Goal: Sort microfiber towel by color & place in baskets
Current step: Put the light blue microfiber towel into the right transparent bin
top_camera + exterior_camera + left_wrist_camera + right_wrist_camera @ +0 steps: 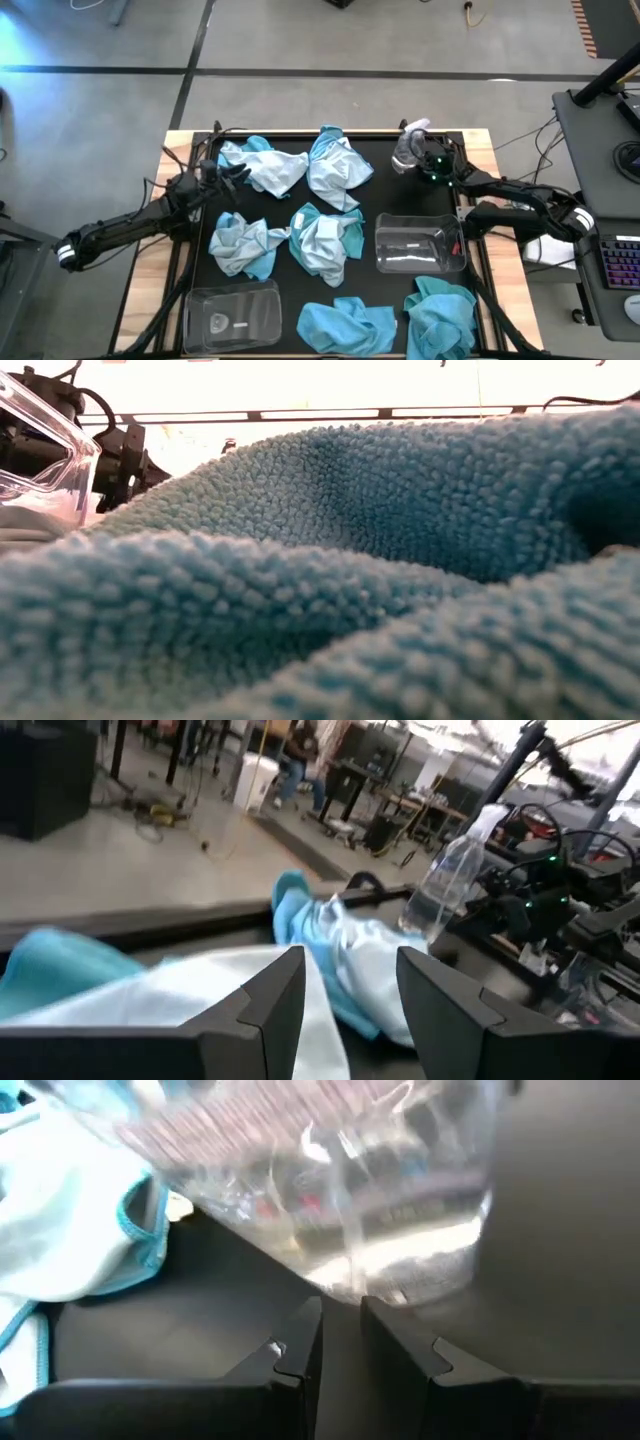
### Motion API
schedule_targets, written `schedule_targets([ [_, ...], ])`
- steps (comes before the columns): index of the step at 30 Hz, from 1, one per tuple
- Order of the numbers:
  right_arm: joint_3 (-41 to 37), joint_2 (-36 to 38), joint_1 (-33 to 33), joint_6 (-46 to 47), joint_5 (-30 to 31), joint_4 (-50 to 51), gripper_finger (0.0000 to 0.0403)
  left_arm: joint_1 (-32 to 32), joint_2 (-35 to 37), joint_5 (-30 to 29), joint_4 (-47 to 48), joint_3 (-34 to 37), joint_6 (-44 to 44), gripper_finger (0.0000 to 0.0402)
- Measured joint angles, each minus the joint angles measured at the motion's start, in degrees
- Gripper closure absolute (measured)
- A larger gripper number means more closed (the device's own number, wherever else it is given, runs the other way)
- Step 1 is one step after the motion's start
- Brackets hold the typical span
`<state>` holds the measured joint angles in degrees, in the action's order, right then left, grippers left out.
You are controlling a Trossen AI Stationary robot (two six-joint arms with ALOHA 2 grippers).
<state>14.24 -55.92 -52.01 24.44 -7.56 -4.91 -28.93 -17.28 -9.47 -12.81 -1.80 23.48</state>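
Black mat (380, 205) on wood table; L claw (350, 990) released, R claw (342, 1330) nearly clenched, empty.

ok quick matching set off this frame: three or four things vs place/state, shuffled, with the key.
Things:
1. spray bottle
2. left end effector
3. basket nearer the left arm
4. basket nearer the right arm

Places/states, by the high view:
A. bottom left corner of the mat, no towel inside
B. open, at a pale towel top left
C. right of centre, above a turquoise towel
D. top right of the mat, by the right end effector

Pairs: 1-D, 2-B, 3-A, 4-C
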Motion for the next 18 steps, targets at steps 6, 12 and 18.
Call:
schedule_targets([
  [6, 9.4, 0.0, 0.1, -2.6, -0.1, 12.8, 0.0335, 0.0, 0.0, 0.1, -3.3, 0.0, -0.8, 0.0257],
  [12, 17.9, 0.0, 3.1, -3.5, -0.5, 25.7, 0.0335, 0.0, 0.0, 1.6, -5.2, 0.0, 0.0, 0.0257],
  [18, 24.0, 0.0, 10.1, -2.2, -3.3, 31.2, 0.0335, 0.0, 0.0, 1.6, -7.8, 0.0, 0.0, 0.0257],
])
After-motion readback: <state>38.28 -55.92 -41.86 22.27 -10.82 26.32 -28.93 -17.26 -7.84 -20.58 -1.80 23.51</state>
